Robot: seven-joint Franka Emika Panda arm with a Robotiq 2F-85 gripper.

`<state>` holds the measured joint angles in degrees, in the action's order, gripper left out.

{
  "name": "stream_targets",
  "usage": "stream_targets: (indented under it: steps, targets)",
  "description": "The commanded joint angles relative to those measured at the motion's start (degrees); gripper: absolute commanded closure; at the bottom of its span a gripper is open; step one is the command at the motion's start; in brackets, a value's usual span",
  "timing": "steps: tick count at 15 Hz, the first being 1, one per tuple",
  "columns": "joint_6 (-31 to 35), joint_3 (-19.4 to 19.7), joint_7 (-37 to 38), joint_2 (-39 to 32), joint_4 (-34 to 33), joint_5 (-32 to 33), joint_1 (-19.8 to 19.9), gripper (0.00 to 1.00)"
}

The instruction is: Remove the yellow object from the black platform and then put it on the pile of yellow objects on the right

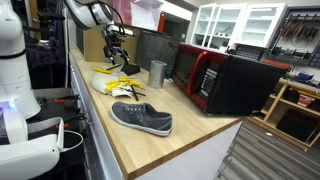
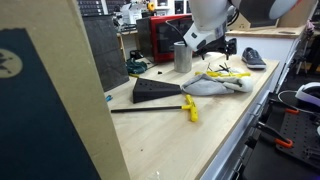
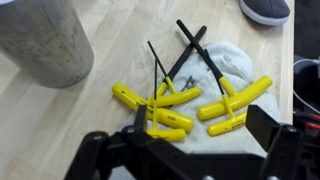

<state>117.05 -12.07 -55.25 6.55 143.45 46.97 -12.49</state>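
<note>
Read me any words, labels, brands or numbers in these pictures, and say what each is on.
None can be read. The pale round mark on the dark panel in an exterior view is too blurred; the red microwave, grey shoe and yellow-handled tools show no legible text.

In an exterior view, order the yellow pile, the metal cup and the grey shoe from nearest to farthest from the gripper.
1. The pile of yellow objects, directly under the gripper.
2. The metal cup, just beside the pile, toward the microwave.
3. The grey shoe, alone near the counter front edge.
</note>
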Motion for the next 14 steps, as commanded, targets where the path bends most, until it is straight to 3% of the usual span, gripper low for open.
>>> stream_targets:
  steps: [1,8,14]
  targets:
    - [-0.7,0.3,5.0,0.3,-3.0,-7.0,-0.4,0.00]
    - [-1.4,0.1,15.5,-0.6,-8.4,-21.2,-0.2,0.00]
    - [0.0,-1.0,29.6,-6.7,-15.5,-30.5,-0.7,0.00]
